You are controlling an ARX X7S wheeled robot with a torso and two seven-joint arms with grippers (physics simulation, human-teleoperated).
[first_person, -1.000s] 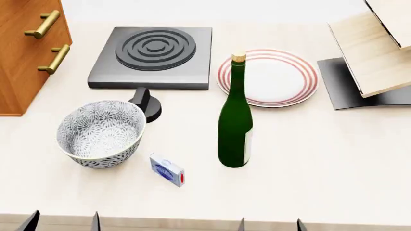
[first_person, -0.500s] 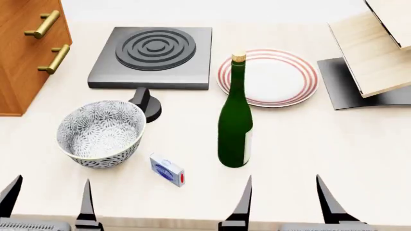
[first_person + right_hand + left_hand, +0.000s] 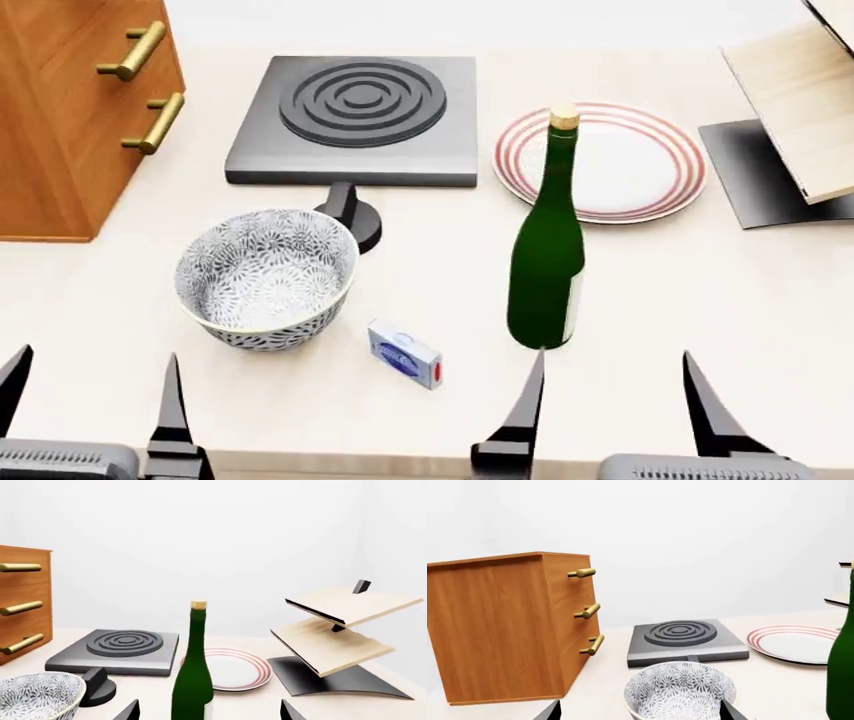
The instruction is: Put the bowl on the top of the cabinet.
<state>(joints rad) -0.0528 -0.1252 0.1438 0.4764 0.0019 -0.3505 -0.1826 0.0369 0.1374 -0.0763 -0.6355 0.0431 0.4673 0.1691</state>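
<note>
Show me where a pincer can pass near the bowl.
Bare counter lies between the bowl and the cabinet, and right of the green bottle below the plate. Crowded: stove knob touches behind; small box sits close.

The head camera looks steeply down over the pale tabletop [image 3: 694, 320]. Both wrist cameras sit low at its near edge, facing far; all share the patterned white bowl [image 3: 267, 275] and dark square hob [image 3: 354, 120].

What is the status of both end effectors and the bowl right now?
Left end effector open, empty. Right end effector open, empty. Bowl upright on counter, ungrasped, beside cabinet. Wine bottle stands ahead of right end effector.
</note>
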